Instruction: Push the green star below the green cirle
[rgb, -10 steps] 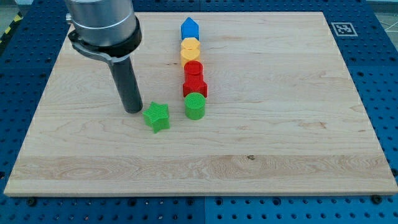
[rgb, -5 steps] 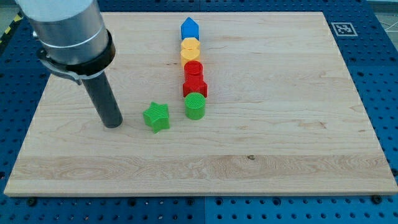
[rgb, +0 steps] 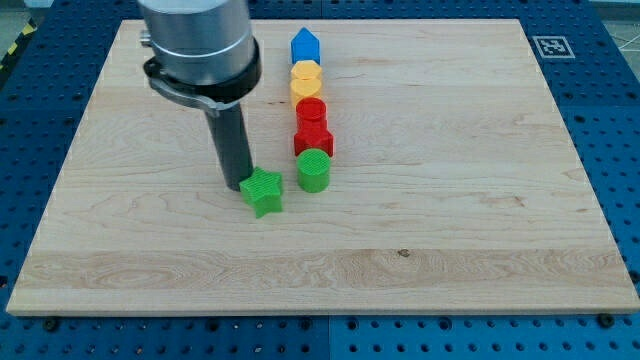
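Observation:
The green star (rgb: 264, 192) lies on the wooden board (rgb: 450, 200), to the lower left of the green circle (rgb: 313, 171), with a small gap between them. My tip (rgb: 238, 185) is at the star's upper left edge and touches it. The green circle stands at the bottom end of a column of blocks.
Above the green circle the column runs upward: a red block (rgb: 313, 140), a red round block (rgb: 311, 112), two yellow blocks (rgb: 306, 80) and a blue pointed block (rgb: 305, 46). A marker tag (rgb: 551, 46) sits at the board's top right corner.
My tip swung left away from the star, then came back right to its upper left edge. The star has shifted slightly right and down.

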